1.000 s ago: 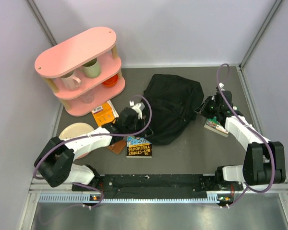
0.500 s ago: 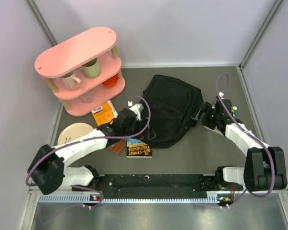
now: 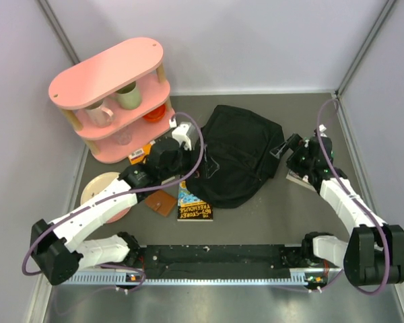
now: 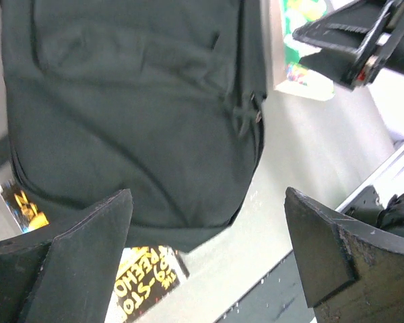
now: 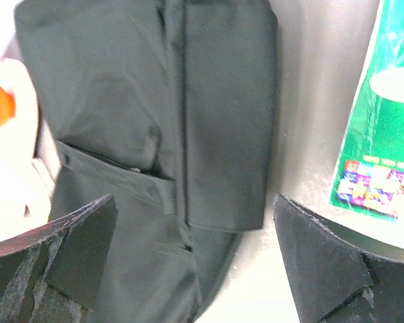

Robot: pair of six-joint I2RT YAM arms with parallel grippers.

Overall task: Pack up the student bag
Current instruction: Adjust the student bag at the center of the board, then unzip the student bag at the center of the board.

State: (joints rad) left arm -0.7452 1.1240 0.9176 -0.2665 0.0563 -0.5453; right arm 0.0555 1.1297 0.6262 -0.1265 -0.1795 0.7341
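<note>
The student bag [image 3: 237, 156] is a floppy black backpack lying flat in the middle of the table. My left gripper [image 3: 180, 163] hovers at its left edge, open, with nothing between the fingers [image 4: 67, 262]. In the left wrist view the bag [image 4: 135, 114] fills the frame above the open jaws. My right gripper [image 3: 287, 149] stands open at the bag's right edge, also empty. Its wrist view shows the bag's strap side [image 5: 155, 134] between and beyond the spread fingers [image 5: 330, 269].
A treehouse book [image 3: 194, 206] lies at the bag's near-left corner, beside a brown flat item [image 3: 161, 202]. An orange book [image 3: 141, 157] and a plate [image 3: 102, 187] lie left. A green book [image 5: 384, 134] lies under my right arm. A pink shelf [image 3: 111, 74] holds mugs.
Both grippers have gone from shut to open and released the bag. The left gripper drew back up and left; the right one barely moved. The bag has settled flatter.
</note>
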